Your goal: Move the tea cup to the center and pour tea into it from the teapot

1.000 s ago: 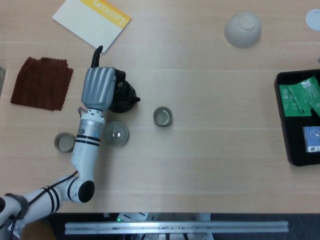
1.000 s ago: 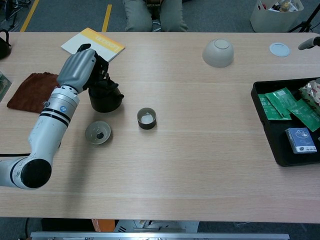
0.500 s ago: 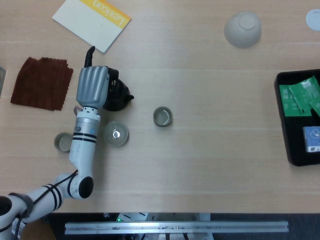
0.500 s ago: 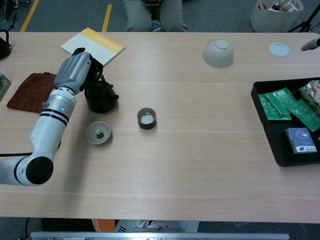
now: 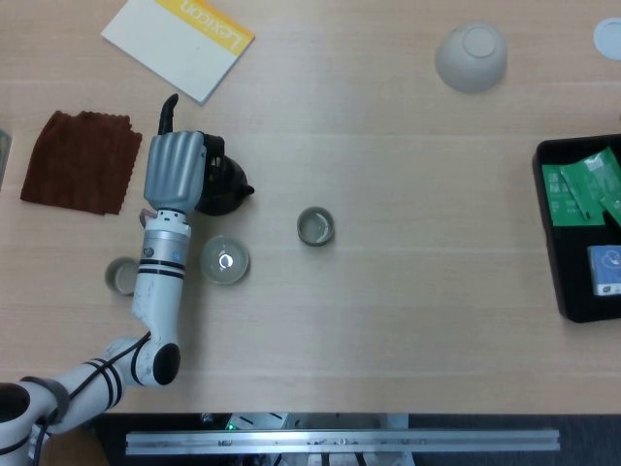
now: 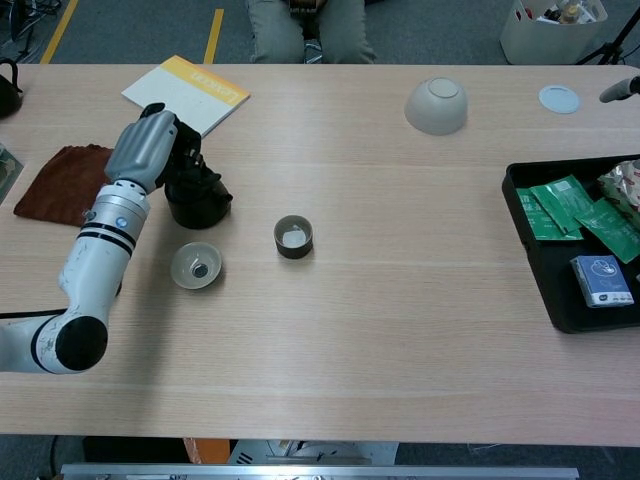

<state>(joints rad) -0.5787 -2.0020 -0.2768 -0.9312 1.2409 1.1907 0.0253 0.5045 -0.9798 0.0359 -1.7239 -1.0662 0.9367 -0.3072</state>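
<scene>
The small brown tea cup (image 5: 314, 226) (image 6: 293, 237) stands upright near the middle of the table, with something pale showing inside. The black teapot (image 5: 223, 186) (image 6: 199, 198) is left of it, spout pointing towards the cup. My left hand (image 5: 175, 168) (image 6: 146, 150) grips the teapot from its left side, fingers wrapped over the handle. Whether the pot touches the table I cannot tell. A small grey bowl stands on the table in front of the pot. Only a grey tip at the right edge (image 6: 620, 88) may belong to my right hand.
A second small cup (image 5: 122, 277) sits beside my left forearm. A brown cloth (image 5: 82, 160) and a yellow-white booklet (image 5: 178, 39) lie at the far left. An upturned grey bowl (image 5: 471, 55) stands at the back right, and a black tray (image 5: 553, 243) of packets at the right edge.
My left hand has carried the teapot to the left, away from the tea cup. The cup and the small bowl have not moved.
</scene>
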